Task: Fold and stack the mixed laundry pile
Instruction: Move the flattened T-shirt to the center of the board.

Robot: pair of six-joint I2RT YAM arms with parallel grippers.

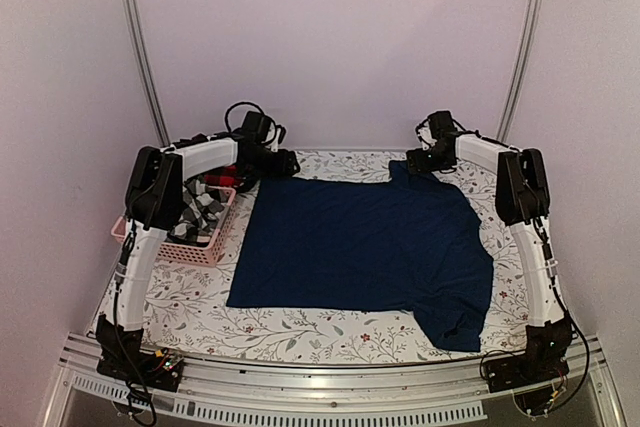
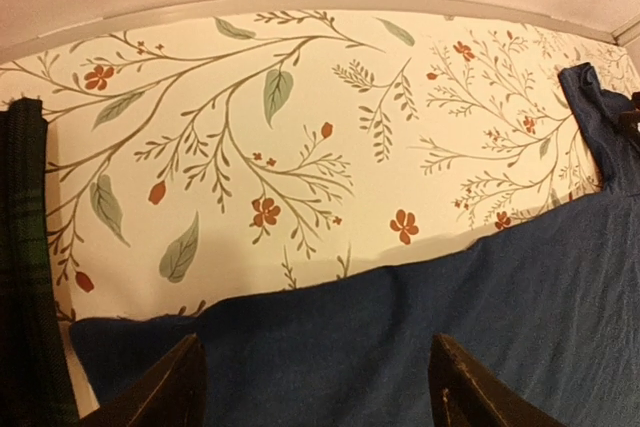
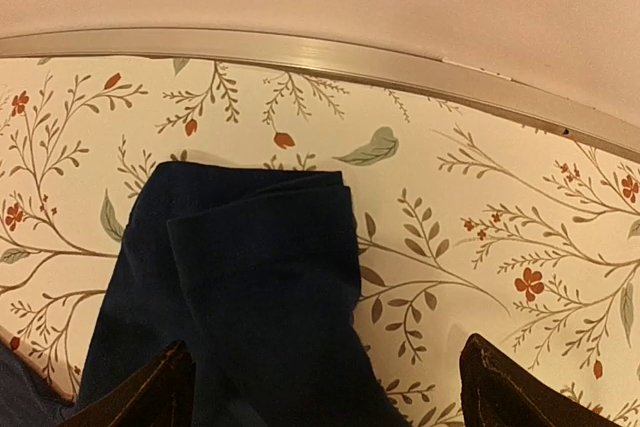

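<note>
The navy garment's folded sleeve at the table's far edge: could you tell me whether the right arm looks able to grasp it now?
Probably yes: the right gripper stands open directly over the sleeve, nothing lies between them, and only flowered tablecloth surrounds it.

Overhead, I see even, soft, pinkish light. My wrist views look warmer and bow at the edges.

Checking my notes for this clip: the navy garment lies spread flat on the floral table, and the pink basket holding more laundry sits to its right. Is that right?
No. The pink basket sits to the left of the navy garment, not its right, as the top external view shows. The garment does lie spread flat on the floral table.
</note>
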